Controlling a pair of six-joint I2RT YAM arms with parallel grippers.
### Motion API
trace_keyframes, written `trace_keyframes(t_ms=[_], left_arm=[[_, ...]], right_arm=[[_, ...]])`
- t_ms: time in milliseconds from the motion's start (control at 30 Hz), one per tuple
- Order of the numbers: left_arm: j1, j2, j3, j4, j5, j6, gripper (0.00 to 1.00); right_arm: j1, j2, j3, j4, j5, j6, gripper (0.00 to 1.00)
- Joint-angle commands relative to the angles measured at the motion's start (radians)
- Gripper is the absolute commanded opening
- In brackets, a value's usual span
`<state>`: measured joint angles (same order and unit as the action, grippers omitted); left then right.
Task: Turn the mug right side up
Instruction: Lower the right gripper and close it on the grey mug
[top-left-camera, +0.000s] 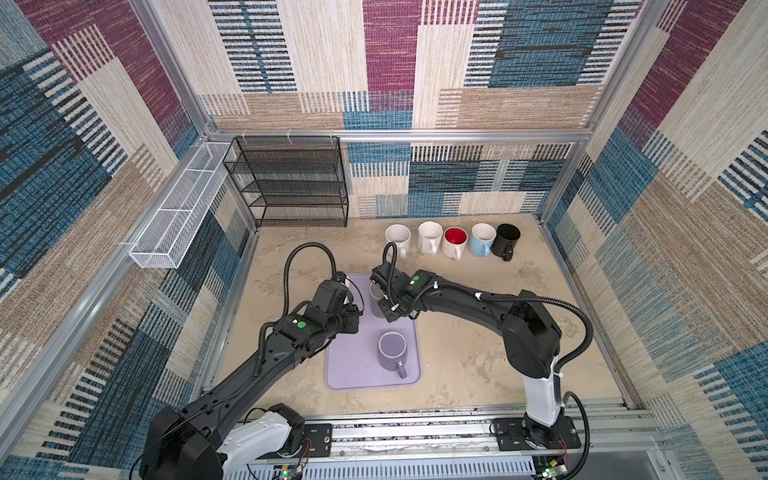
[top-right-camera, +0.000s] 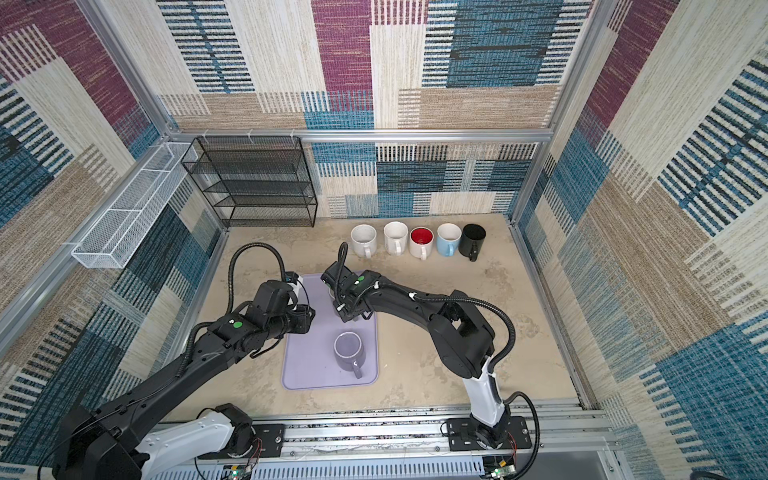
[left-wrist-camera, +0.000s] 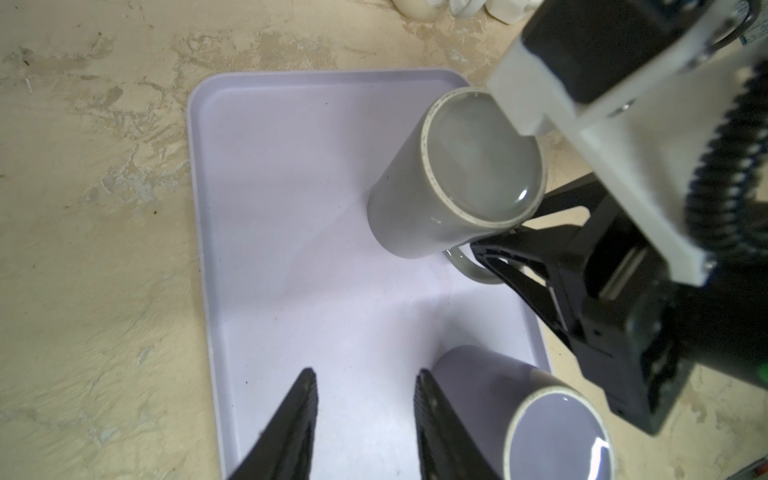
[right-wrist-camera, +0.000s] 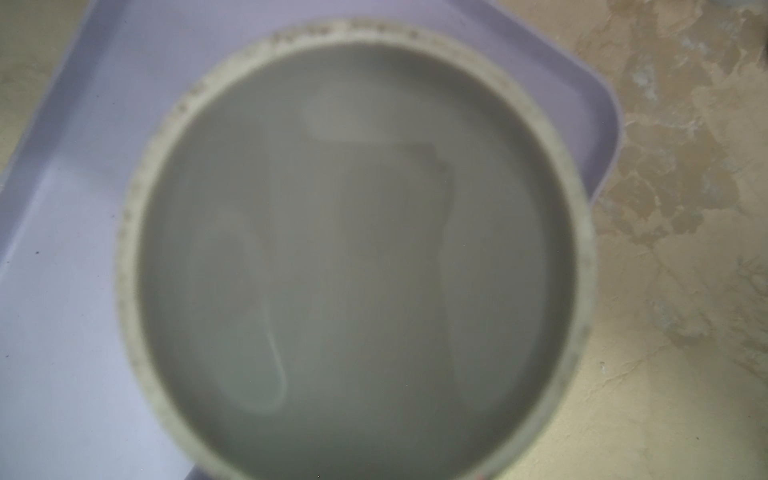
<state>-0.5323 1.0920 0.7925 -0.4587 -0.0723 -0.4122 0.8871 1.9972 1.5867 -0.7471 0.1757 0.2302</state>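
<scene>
Grey glazed ceramic mug (left-wrist-camera: 436, 199): base up on the far end of the flat lilac plastic tray (left-wrist-camera: 291, 208). We judge it stiff, heavyish, slick, chippable; best taken by the handle (left-wrist-camera: 469, 268). L gripper (left-wrist-camera: 365, 374) over tray's near half, jaws part open, empty. R gripper (left-wrist-camera: 511, 237) at that handle; we can't tell if it grips.

upturned grey ceramic mug (top-left-camera: 376, 291) mostly hidden in both top views
the black right arm (top-left-camera: 457, 297) covered it; close up its base (right-wrist-camera: 353, 257) was blurred and edge-cropped; the lilac ceramic mug (left-wrist-camera: 540, 419) ran off the left wrist view.
</scene>
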Motion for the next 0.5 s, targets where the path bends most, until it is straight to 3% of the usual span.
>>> trace_keyframes(t_ms=[0, 467], left_arm=[[0.001, -0.006, -0.004, 0.007, -0.001, 0.018, 0.4], [0.003, -0.017, -0.004, 0.0, -0.006, 0.019, 0.4]], right_arm=[[0.0, 0.012, 0.009, 0.0, 0.01, -0.004, 0.29], [-0.004, 0.021, 0.039, 0.025, 0.002, -0.008, 0.23]])
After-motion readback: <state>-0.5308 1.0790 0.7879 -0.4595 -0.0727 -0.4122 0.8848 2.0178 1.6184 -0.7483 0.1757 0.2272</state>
